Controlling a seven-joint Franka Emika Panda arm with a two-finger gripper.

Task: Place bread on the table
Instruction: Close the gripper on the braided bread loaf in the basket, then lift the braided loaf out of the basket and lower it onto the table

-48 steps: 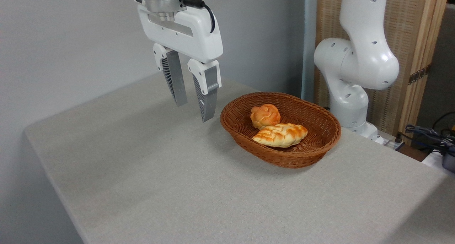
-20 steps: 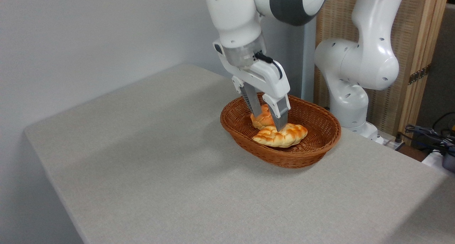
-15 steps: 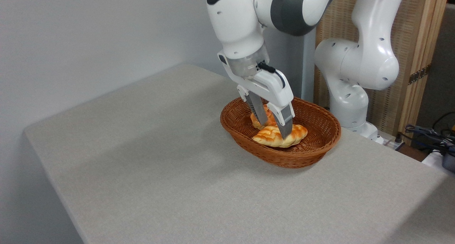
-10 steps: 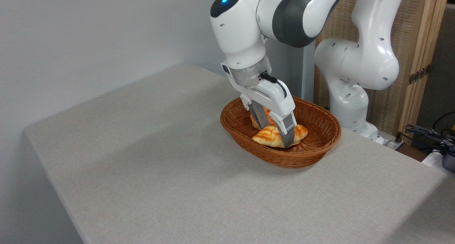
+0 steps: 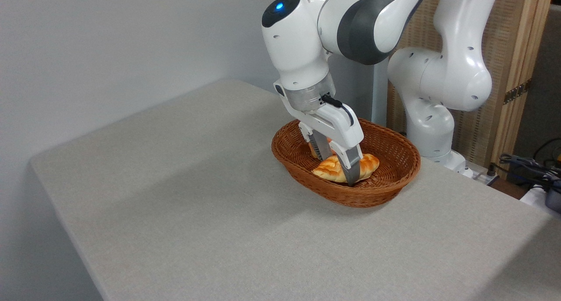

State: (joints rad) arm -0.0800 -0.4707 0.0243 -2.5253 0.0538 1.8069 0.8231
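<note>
**Colours around my gripper**

My arm [image 5: 307, 42] is glossy white with a dark grey band at the elbow joint and a small blue light on top. My gripper [image 5: 339, 167] is white with grey fingers [image 5: 353, 171]. The bread [image 5: 335, 168] is pale yellow with golden-brown braided ridges. The bun [image 5: 313, 148] behind it is orange. The basket [image 5: 350, 193] is reddish-brown wicker weave. The table [image 5: 197, 196] is light grey-beige woven cloth. The wall [image 5: 109, 42] on the left is plain pale grey; the screen [image 5: 513, 51] at far right is tan weave in light wood.

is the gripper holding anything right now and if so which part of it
Nothing is clearly held. The gripper straddles the middle of the braided loaf, which lies in the wicker basket, but it has not closed on the loaf.
</note>
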